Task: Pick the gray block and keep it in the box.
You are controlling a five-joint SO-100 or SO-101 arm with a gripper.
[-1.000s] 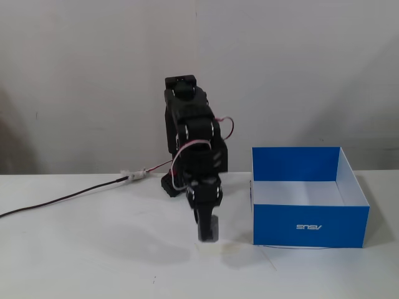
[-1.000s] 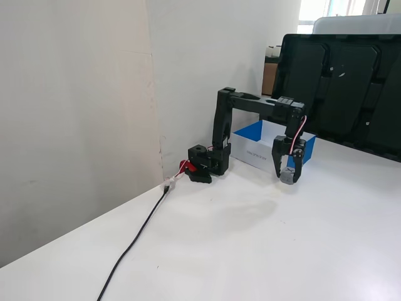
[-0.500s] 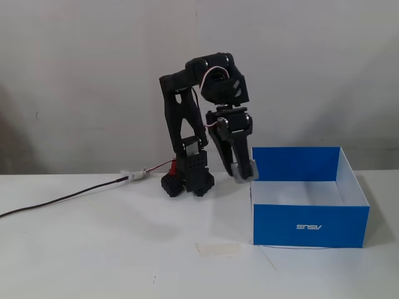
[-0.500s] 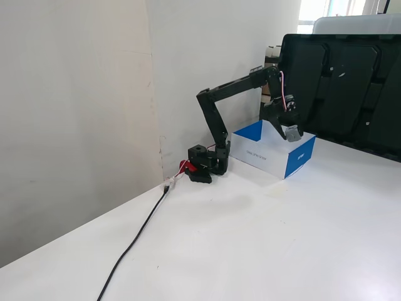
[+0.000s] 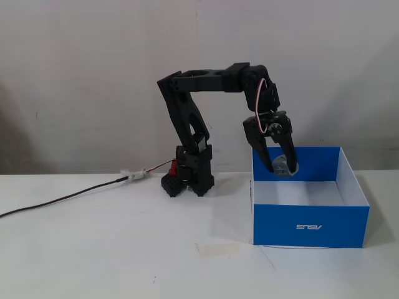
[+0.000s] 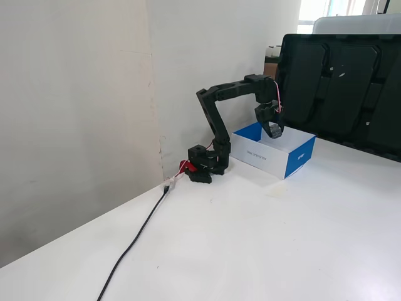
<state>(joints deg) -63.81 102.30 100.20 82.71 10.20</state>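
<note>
The box (image 5: 310, 222) is blue outside with white lettering and blue and white inside; it stands on the white table to the right of the arm's base. My gripper (image 5: 280, 170) hangs over the box's back left part, fingers pointing down. It is shut on the gray block (image 5: 281, 164), which shows between the fingertips just below the box's back rim line. In the other fixed view the gripper (image 6: 273, 131) is above the box (image 6: 299, 159); the block is too small to make out there.
The arm's base (image 5: 192, 174) stands left of the box near the wall. A black cable (image 5: 59, 200) runs left across the table. A strip of tape (image 5: 216, 248) lies in front. A dark ribbed panel stands behind the box.
</note>
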